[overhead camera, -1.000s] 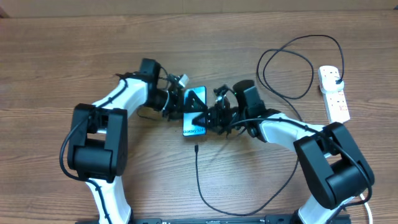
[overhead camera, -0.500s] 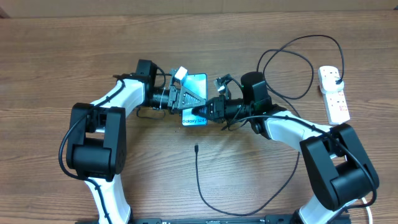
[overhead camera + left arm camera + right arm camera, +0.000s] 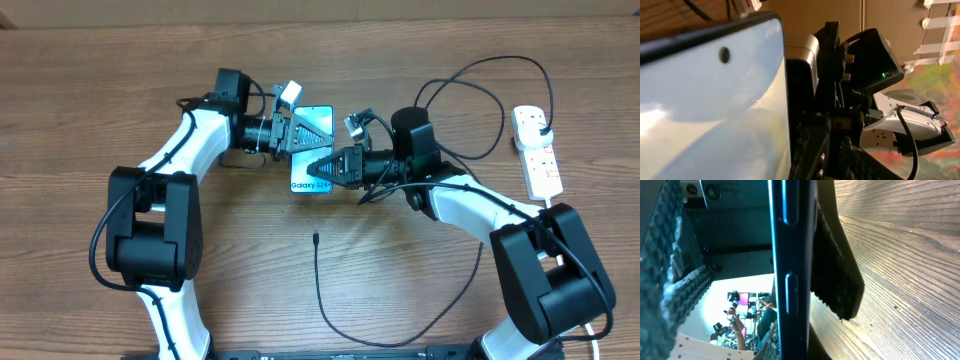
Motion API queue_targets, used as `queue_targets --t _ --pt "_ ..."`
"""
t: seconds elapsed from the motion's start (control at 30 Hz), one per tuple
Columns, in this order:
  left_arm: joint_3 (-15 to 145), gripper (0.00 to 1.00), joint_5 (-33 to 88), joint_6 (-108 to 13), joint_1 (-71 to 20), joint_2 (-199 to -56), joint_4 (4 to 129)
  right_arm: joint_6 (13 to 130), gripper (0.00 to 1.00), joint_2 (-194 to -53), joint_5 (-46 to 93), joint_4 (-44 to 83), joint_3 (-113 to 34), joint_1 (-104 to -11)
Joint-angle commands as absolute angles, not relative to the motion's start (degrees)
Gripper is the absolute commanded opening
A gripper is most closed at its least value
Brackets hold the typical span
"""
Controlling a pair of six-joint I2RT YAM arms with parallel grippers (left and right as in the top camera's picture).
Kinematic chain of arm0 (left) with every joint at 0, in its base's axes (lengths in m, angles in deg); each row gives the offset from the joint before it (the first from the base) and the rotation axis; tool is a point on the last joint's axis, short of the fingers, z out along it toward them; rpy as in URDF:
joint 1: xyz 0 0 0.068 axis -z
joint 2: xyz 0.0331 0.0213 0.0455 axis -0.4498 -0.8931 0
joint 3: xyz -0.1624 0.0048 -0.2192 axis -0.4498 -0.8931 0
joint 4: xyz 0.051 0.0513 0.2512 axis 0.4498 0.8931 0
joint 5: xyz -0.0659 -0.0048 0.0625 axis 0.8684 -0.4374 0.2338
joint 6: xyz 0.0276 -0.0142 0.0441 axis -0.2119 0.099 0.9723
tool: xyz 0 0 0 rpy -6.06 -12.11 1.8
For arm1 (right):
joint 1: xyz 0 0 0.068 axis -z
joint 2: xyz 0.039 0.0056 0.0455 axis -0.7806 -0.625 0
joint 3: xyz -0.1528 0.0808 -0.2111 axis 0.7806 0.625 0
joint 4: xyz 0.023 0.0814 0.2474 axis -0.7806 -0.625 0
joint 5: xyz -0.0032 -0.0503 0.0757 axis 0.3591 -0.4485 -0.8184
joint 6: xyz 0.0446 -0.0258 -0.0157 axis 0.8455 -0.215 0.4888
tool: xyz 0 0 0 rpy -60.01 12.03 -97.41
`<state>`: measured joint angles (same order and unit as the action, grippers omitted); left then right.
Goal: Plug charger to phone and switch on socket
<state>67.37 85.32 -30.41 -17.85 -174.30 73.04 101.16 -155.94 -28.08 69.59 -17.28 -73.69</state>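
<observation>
The phone (image 3: pixel 312 184), light blue with dark "Galaxy" text, is held in my right gripper at the table's middle. My left gripper (image 3: pixel 298 133) is closing across its far end, and the screen (image 3: pixel 715 110) fills the left wrist view beside one dark finger (image 3: pixel 812 150). From the right, my right gripper (image 3: pixel 324 168) is shut on the phone's thin dark edge (image 3: pixel 790 270), with a ribbed pad (image 3: pixel 837 275) against it. The charger's connector tip (image 3: pixel 315 238) lies free on the wood below the phone. Its black cable (image 3: pixel 330 320) loops round to a plug (image 3: pixel 541 124) in the white socket (image 3: pixel 540 160).
The cable makes a wide loop (image 3: pixel 470 110) on the table behind my right arm. The socket strip lies near the right edge. Bare wooden table (image 3: pixel 120 90) stretches left and in front of the phone.
My left gripper has started to close onto the phone. My right arm has carried the phone a little farther from the front edge and higher up.
</observation>
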Motion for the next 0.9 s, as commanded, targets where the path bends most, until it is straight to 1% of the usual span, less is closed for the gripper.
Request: queue_targets --t 0.0,0.03,0.13,0.2,0.23,0.27,0.3,0.33,0.37,0.43,0.57,0.6,0.63,0.77,0.87 --pt "70.3 0.51 90.2 -31.3 -18.3 -173.6 72.5 100.9 0.03 -155.8 -30.5 68.5 -16.8 -74.2" --pt "70.3 0.45 90.2 -31.3 -18.4 -173.6 72.5 100.9 0.04 -155.8 -30.4 68.5 -16.8 -74.2" --pt "70.3 0.21 90.2 -31.3 -18.4 -173.6 72.5 100.9 0.04 -155.8 -29.9 68.5 -16.8 -74.2" --pt "70.3 0.09 90.1 -31.3 -18.5 -173.6 72.4 100.9 0.05 -155.8 -30.0 68.5 -16.8 -74.1" --pt "70.3 0.04 89.8 -31.3 -18.5 -173.6 72.3 100.9 0.08 -155.8 -30.2 68.6 -16.8 -74.1" --pt "70.3 0.04 88.9 -31.3 -18.6 -173.6 72.3 100.9 0.1 -155.8 -30.6 68.6 -16.8 -74.1" --pt "70.3 0.04 87.6 -31.3 -18.8 -173.6 72.3 100.9 0.16 -155.8 -31.2 68.6 -16.8 -74.0" --pt "70.3 0.04 85.4 -31.3 -18.9 -173.6 72.4 100.8 0.23 -155.8 -31.6 68.6 -16.8 -73.9" --pt "70.3 0.04 83.1 -31.4 -19.1 -173.6 72.4 100.8 0.34 -155.8 -32.1 68.6 -16.8 -73.8" --pt "70.3 0.04 76.3 -32.1 -19.5 -173.6 72.7 100.8 0.51 -155.8 -33.4 68.6 -16.8 -73.1" --pt "70.3 0.04 62.0 -33.2 -19.6 -173.6 76.7 100.0 0.76 -155.8 -35.1 68.3 -16.8 -71.1" --pt "70.3 0.04 58.8 -33.2 -19.6 -173.6 78.3 98.7 0.86 -155.8 -35.2 67.4 -16.8 -70.6" --pt "70.3 0.04 55.4 -33.2 -19.6 -173.6 80.2 97.2 1.0 -155.8 -35.1 65.8 -16.8 -70.1" --pt "70.2 0.04 46.5 -33.2 -19.1 -173.6 87.0 90.1 1.0 -155.8 -31.6 56.8 -16.8 -69.1" --pt "70.2 0.04 42.8 -33.0 -18.8 -173.6 92.9 88.6 1.0 -155.9 -24.8 48.5 -16.8 -69.1"
